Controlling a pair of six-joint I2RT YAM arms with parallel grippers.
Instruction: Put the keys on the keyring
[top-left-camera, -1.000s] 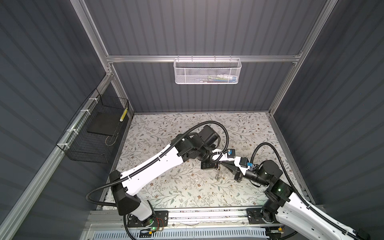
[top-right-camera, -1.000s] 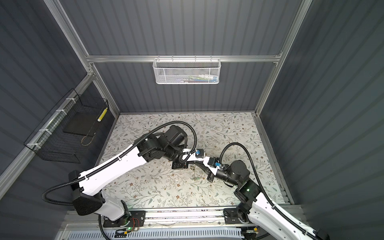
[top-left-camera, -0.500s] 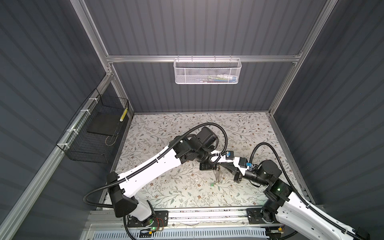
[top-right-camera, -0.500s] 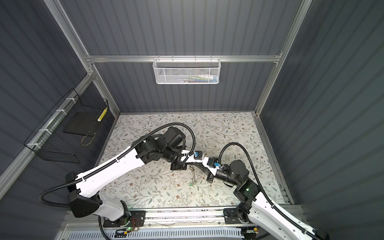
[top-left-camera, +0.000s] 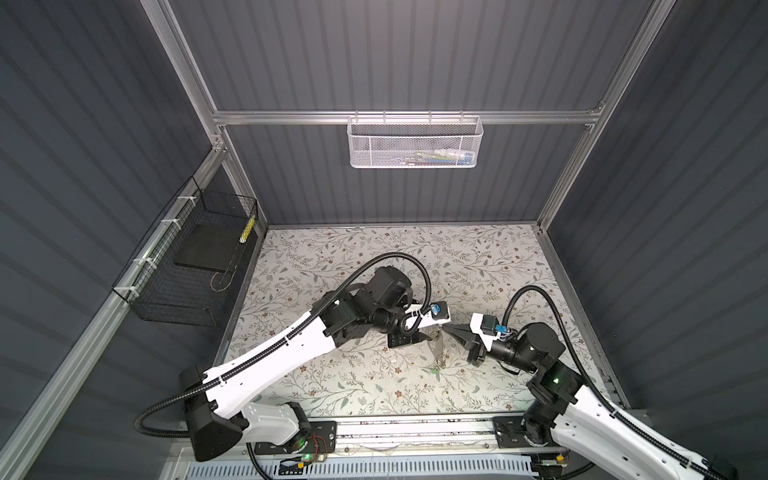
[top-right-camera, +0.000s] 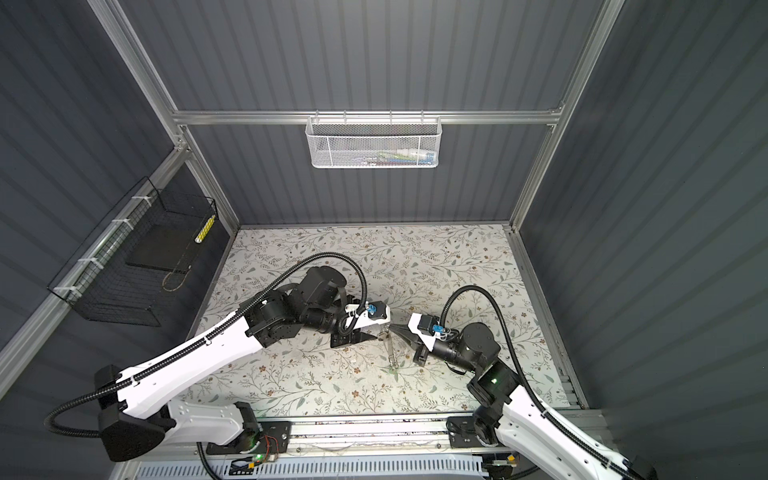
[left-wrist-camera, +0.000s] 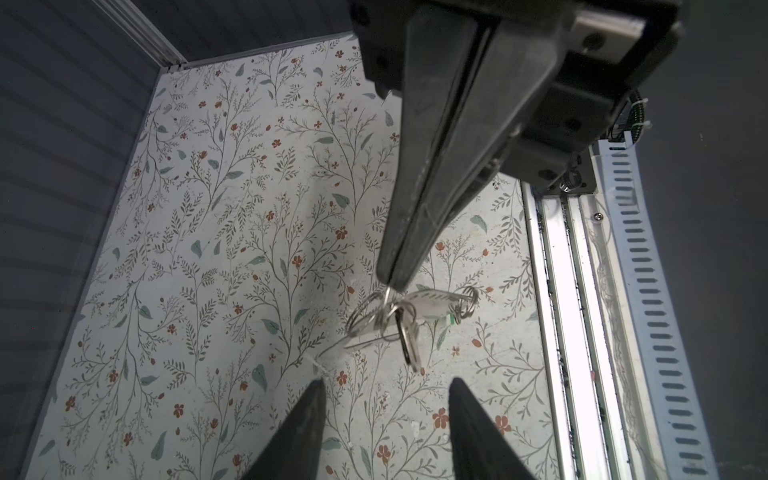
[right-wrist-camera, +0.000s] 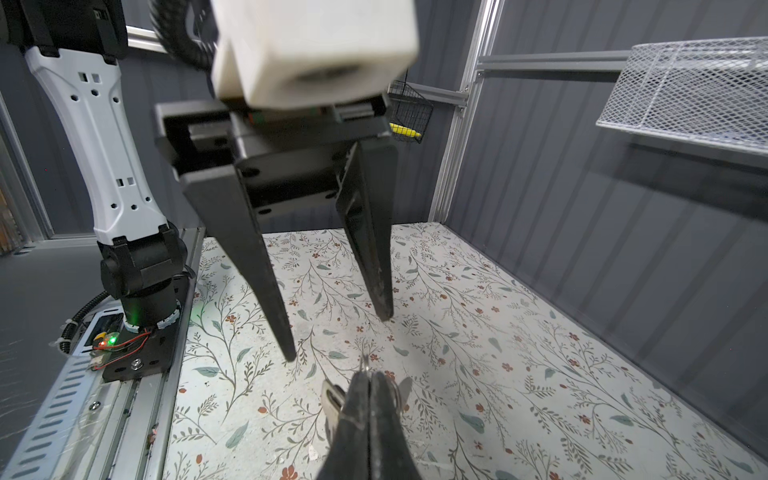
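Dangling from a ring (left-wrist-camera: 385, 296) pinched in the right gripper's (left-wrist-camera: 392, 280) pressed-together jaws, the keys (left-wrist-camera: 409, 345) hang over the floral mat (left-wrist-camera: 208, 249); the left gripper (left-wrist-camera: 386, 380) sits just beside them, jaws spread, holding nothing.

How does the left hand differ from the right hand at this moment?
The left hand has its fingers apart; the right hand has them pressed together. The left hand holds nothing; the right hand pinches a metal ring, with the keys hanging below it. Both have black tapered fingers, are above the floral table and point toward each other.
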